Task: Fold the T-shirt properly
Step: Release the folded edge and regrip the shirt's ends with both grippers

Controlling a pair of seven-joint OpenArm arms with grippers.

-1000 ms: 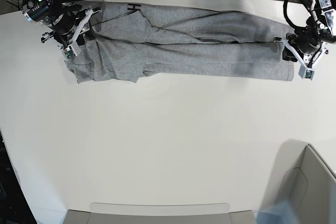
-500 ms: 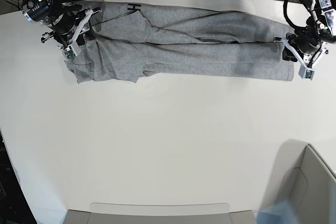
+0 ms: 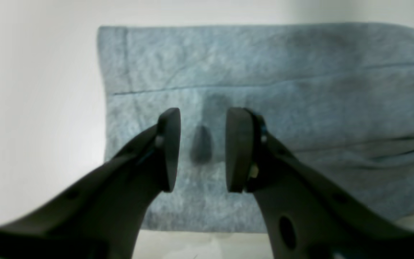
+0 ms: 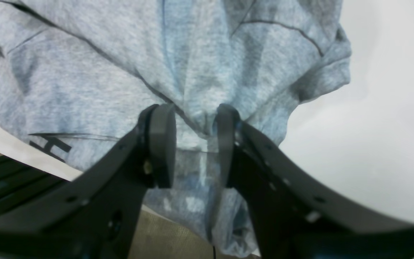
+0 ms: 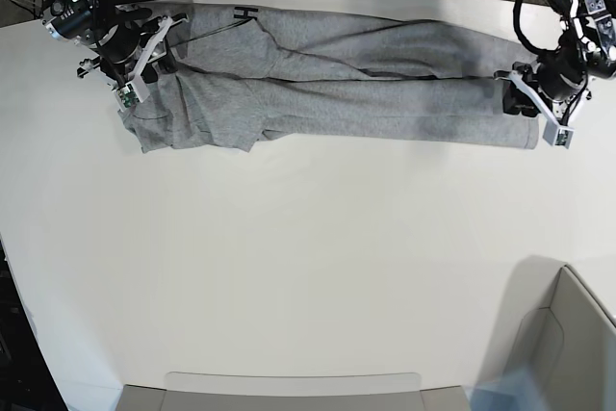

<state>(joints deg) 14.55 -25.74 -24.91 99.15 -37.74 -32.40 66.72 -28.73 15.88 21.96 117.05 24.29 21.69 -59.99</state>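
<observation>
The T-shirt [image 5: 385,108] spans the bench [image 5: 289,267] from eleven to one o'clock; the left end effector [image 3: 203,149] stands partly open above it, the right end effector [image 4: 196,145] also apart, contact unclear.

A white counter [image 5: 308,267] carries the grey T-shirt [image 5: 385,103], folded into a long strip along the counter's far edge
</observation>
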